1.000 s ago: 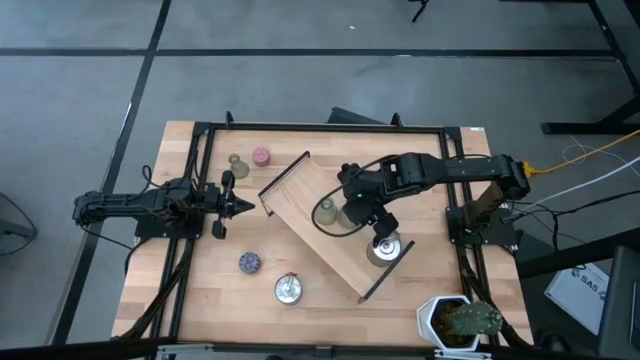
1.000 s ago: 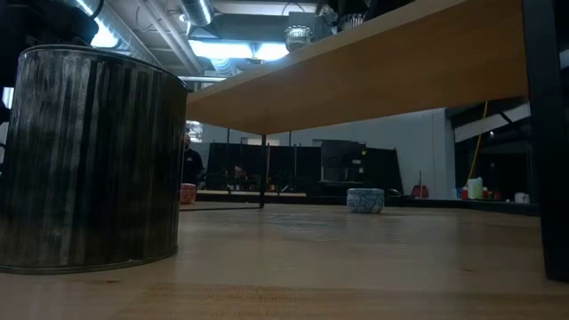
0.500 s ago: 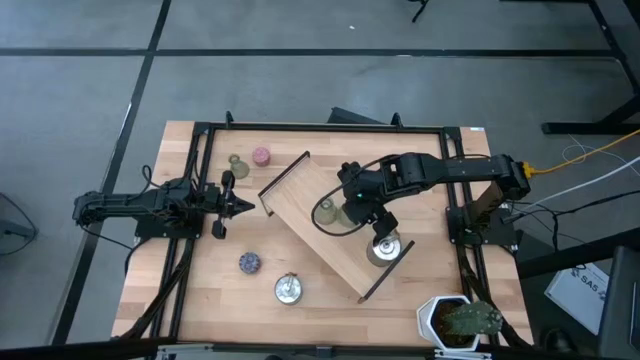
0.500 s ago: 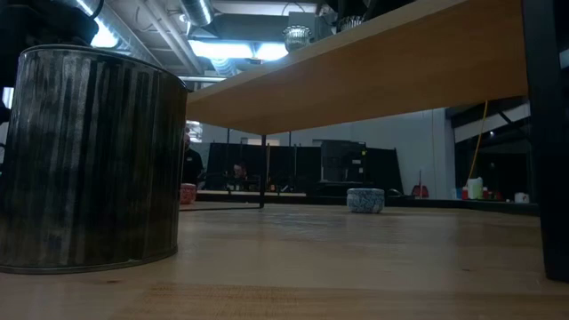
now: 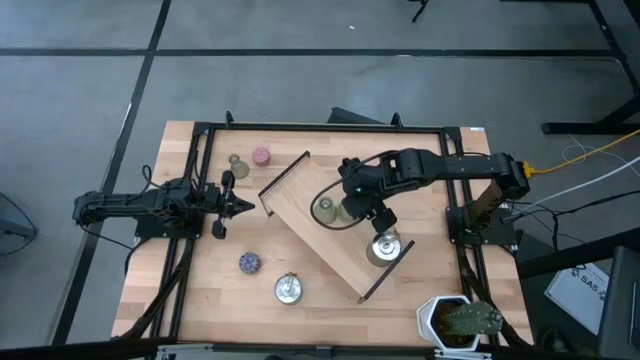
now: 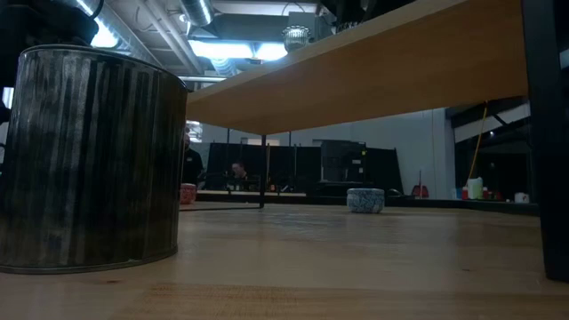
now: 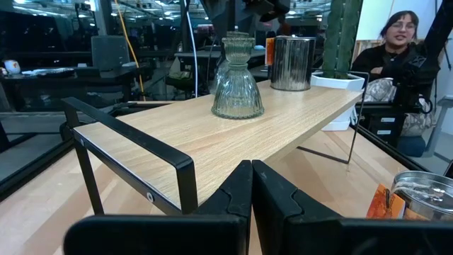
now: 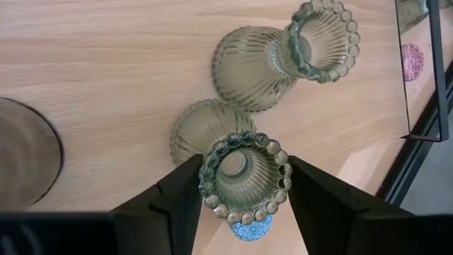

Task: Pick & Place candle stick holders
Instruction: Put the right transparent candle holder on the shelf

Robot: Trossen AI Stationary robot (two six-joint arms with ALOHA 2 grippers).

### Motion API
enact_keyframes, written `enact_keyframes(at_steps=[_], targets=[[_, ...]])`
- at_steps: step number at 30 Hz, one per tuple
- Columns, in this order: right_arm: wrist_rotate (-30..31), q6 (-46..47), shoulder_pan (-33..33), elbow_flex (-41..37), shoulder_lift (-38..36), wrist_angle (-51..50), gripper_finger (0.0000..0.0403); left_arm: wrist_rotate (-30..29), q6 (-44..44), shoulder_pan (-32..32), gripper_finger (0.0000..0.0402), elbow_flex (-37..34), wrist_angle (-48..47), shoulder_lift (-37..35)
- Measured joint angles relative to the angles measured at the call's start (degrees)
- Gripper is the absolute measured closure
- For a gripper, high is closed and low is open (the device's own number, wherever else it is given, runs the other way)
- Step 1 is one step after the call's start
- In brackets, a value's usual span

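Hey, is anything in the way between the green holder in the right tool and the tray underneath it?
Nothing visible. The right tool holds an olive-green holder over bare wooden tray. A second green holder stands close beside that spot, and a silver holder stands on the other side.

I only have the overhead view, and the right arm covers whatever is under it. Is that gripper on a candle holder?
Observer: Yes. The right wrist view shows the right gripper closed on a green holder, just under its beaded rim.
Operator: Anything else close to it?
Observer: A second green holder stands upright close beside it on the tray.
Operator: And the left gripper, is it empty?
Observer: Its own wrist view shows the left gripper shut on nothing, pointed at the tray's handle end.
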Motion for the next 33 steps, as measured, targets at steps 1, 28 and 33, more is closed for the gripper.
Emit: enact_keyframes(at_steps=[1, 28, 33], targets=[[0.0, 0.0, 0.0, 0.0, 0.0, 0.0, 0.0206, 0.0, 0.0, 0.0, 0.0398, 0.0, 0.0, 0.0], [-0.6, 0.2, -0.8, 0.0, 0.0, -0.2, 0.0206, 0.0, 0.0, 0.0, 0.0398, 0.0, 0.0, 0.0], [-0.6, 1.6, -0.9, 0.0, 0.0, -0.2, 0.0206, 0.0, 0.0, 0.0, 0.0398, 0.0, 0.0, 0.0]])
